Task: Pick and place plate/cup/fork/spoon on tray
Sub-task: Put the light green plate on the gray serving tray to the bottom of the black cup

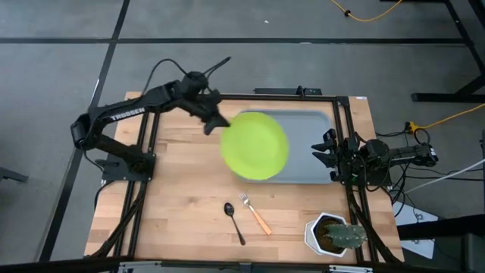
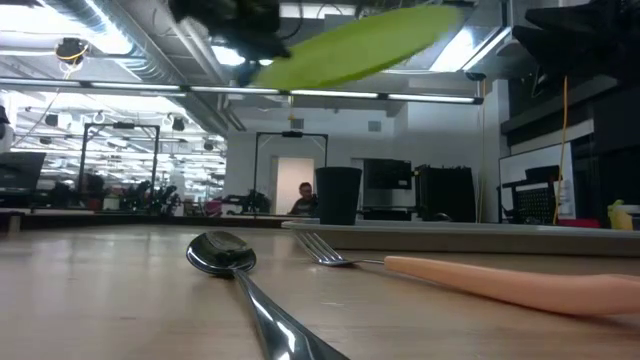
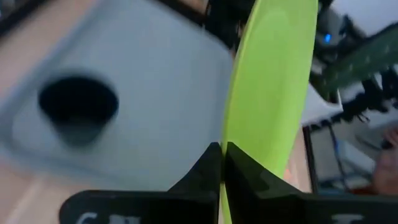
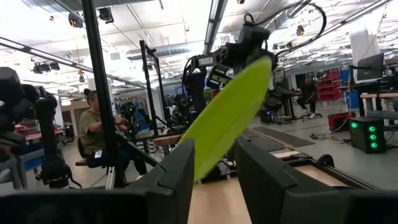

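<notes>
The lime-green plate (image 1: pixel 255 145) hangs in the air over the left part of the grey-blue tray (image 1: pixel 312 144), held by my left gripper (image 1: pixel 214 121) at the plate's left rim. The low view shows the plate (image 2: pixel 350 45) high above the table. The dark cup (image 3: pixel 78 106) stands in the tray, and in the high view the plate hides it. The spoon (image 1: pixel 233 220) and the orange-handled fork (image 1: pixel 255 214) lie side by side on the wood near the front edge. My right gripper (image 1: pixel 326 148) is open and empty at the tray's right end. My left gripper pinches the plate's rim (image 3: pixel 233 134) between its two fingers (image 3: pixel 199 177), one on each face. The fingers come from the table's left, slanting down. The plate is lifted clear of the tray and table and is tilted (image 4: pixel 230 112).
A white hexagonal pot with a cactus (image 1: pixel 333 233) stands at the front right corner. Black frame rails run along the table's left edge (image 1: pixel 140 189) and right edge (image 1: pixel 356 205). A seated person (image 4: pixel 93 134) shows in the room beyond the table.
</notes>
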`<state>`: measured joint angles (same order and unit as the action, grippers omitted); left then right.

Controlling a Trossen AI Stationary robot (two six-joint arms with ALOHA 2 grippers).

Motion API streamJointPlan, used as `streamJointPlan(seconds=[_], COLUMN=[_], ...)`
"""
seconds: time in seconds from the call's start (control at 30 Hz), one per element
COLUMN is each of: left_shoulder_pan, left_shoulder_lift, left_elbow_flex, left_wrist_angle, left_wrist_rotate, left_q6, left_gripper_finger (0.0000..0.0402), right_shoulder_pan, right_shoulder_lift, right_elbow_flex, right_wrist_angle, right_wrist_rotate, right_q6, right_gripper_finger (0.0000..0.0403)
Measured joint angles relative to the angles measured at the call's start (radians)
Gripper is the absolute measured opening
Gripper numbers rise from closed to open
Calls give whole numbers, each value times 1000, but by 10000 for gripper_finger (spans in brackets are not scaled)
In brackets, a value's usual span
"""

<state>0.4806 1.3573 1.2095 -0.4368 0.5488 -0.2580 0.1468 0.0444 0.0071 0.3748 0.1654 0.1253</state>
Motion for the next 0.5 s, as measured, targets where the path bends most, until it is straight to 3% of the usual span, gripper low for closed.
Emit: streamJointPlan(seconds=[0.2, 0.4, 0.5], left_shoulder_pan=[-15, -6, -21], left_shoulder_lift=[95, 244, 335], left_elbow_flex=[0, 29, 111], left_wrist_angle=[268, 371, 382], left_wrist_rotate=[-47, -64, -67], left_q6=[-5, -25, 3], left_gripper_finger=[1, 0, 0], right_shoulder_pan=[0, 0, 0], right_shoulder_lift=[0, 0, 0], right_elbow_flex=[0, 0, 0], right_wrist_angle=[125, 330, 347], right_wrist_rotate=[-18, -240, -266], right_q6=[-10, -108, -112], right_gripper_finger=[120, 120, 120])
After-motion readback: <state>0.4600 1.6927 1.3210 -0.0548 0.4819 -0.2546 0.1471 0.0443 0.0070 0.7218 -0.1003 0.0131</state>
